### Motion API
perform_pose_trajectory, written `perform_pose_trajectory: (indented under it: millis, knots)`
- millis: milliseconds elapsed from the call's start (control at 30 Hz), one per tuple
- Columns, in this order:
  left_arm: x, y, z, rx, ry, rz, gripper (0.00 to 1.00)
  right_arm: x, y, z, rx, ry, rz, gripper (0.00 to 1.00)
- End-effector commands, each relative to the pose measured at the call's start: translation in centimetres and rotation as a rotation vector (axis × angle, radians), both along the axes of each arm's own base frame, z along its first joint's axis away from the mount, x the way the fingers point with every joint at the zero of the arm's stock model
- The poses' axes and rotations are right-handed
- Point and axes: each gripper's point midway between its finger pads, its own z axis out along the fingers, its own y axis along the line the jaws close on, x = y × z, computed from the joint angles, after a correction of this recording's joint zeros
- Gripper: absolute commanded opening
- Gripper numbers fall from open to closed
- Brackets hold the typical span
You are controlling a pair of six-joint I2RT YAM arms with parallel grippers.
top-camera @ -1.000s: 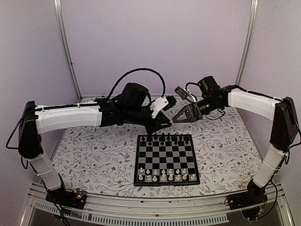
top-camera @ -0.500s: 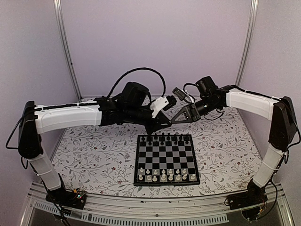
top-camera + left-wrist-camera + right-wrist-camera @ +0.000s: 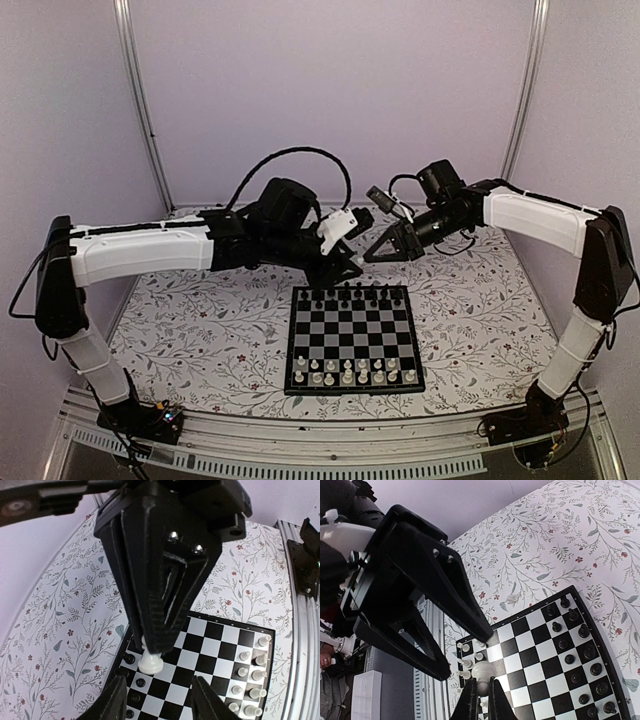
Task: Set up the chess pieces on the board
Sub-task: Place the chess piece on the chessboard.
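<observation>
From above, we see both jaws close together over the far edge of the board [image 3: 350,335]. Left wrist: our left jaws stand partly open, empty. Right wrist: our right jaws pinch a white piece [image 3: 482,671] above the board. It is so small that it could slip and topple the black pieces [image 3: 569,658].

the board [image 3: 351,338] sits on the worktop [image 3: 200,320] between the arms, chess pieces [image 3: 350,296] lined along its far and near edges, left end effector [image 3: 348,268] and right end effector [image 3: 372,256] tip to tip by its far edge.

walls [image 3: 330,90]: plain lilac | corner posts [image 3: 140,100]: metal | table cover [image 3: 200,320]: white floral print | front rail [image 3: 330,445]: aluminium
</observation>
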Motion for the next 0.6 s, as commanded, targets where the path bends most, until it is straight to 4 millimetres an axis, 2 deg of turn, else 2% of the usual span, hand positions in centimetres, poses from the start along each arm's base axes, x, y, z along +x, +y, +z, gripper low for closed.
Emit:
perform_pose_trajectory:
  millis: [0,100,133,167,267,333,467,567]
  knots:
    - [-0.1,1.7,4.3,-0.044,-0.109,0.052,0.5,0.4,-1.9,1.0,-0.066,-0.174,-0.05,0.0]
    - [0.8,2.3,6.4,-0.081,-0.146,0.115,0.63,0.1,-3.5,-0.8,-0.154,-0.241,-0.07,0.0]
    - [1.5,2.6,7.0,-0.095,-0.16,0.165,0.7,0.1,-4.1,-1.5,-0.185,-0.264,-0.075,0.0]
    - [3.0,3.4,7.7,-0.103,-0.19,0.264,0.79,-0.2,-4.6,-2.0,-0.21,-0.291,-0.075,0.0]
    - [6.5,5.8,9.0,-0.075,-0.291,0.499,0.86,-0.8,-6.3,-4.3,-0.287,-0.322,-0.089,0.0]
    - [8.4,7.7,9.7,-0.067,-0.351,0.645,0.98,-1.4,-7.4,-5.2,-0.331,-0.353,-0.094,0.0]
    - [9.5,10.2,9.8,-0.131,-0.305,0.743,0.99,-2.0,-9.6,-7.4,-0.432,-0.422,-0.106,0.0]
    - [9.0,10.9,8.2,-0.152,-0.253,0.694,0.99,-2.6,-10.7,-8.9,-0.479,-0.455,-0.094,0.0]
